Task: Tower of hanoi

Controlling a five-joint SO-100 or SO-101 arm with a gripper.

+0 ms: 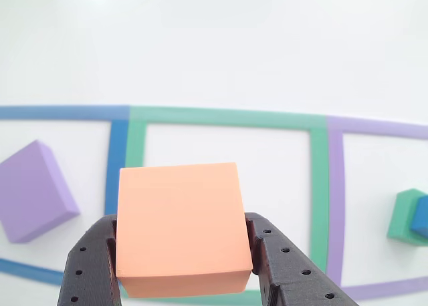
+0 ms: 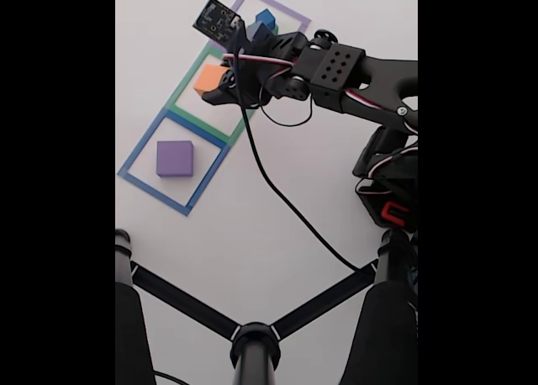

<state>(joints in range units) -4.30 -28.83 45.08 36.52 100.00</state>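
We count four blocks: one purple block (image 1: 33, 189), one green block (image 1: 404, 217), one blue cube (image 1: 421, 216), and one orange block (image 1: 180, 226) clamped in the gripper (image 1: 184, 252).

White worktop with three taped squares and the blocks resting on it

Below me the plain white worktop (image 2: 252, 234) carries three taped square outlines in a row: blue (image 2: 172, 160), green (image 2: 180, 89) and purple (image 2: 286, 13). The flat matte purple block (image 1: 32, 189) lies tilted inside the blue outline, clear of the tape. In the purple outline the matte green block (image 1: 403, 216) sits on the surface with the small blue cube (image 1: 420, 215) touching it; whether the cube is on top I cannot tell. A black cable (image 2: 286, 204) trails across the bare white area.
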